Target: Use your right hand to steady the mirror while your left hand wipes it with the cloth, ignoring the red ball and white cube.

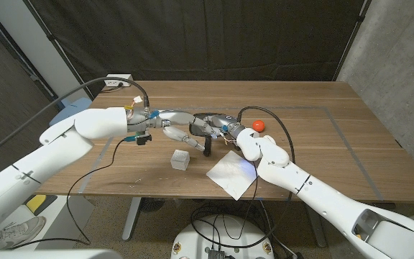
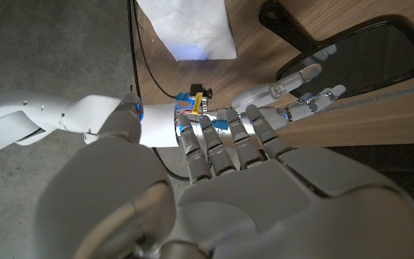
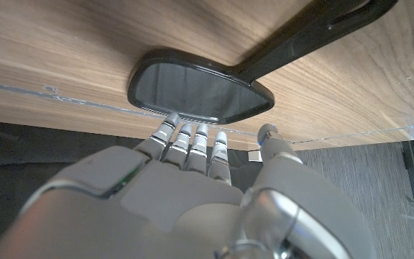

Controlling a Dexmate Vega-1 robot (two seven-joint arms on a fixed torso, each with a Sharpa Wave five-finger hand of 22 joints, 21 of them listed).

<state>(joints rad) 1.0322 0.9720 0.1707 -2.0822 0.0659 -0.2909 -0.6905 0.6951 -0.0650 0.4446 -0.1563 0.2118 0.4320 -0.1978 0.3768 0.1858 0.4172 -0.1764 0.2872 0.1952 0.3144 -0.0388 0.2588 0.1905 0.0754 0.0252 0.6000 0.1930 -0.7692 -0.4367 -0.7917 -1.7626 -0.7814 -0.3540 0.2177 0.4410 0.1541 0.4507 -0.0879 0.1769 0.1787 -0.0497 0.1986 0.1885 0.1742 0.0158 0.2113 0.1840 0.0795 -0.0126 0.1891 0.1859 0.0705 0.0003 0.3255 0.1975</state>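
Head view shows the wooden worktop as the largest thing, with both white arms reaching in from the near corners and meeting around its middle. Next in size is the white cloth, lying flat and untouched near the front edge, close beside the right forearm. The black hand mirror lies glass-up in the middle of the worktop, its handle pointing toward the front edge (the glass reflects only darkness).

The left robot hand comes at the mirror from the left with its fingers spread and extended; nothing is held in it, and in the left wrist view its fingertips stop short of the mirror's rim. The right robot hand sits at the mirror's right side, fingers straight and close together, also holding nothing; in the right wrist view its fingertips lie at the rim of the glass, though I cannot tell whether they press on it.

The white cube stands in front of the mirror, apart from it. Smallest is the red ball, just behind the right wrist.
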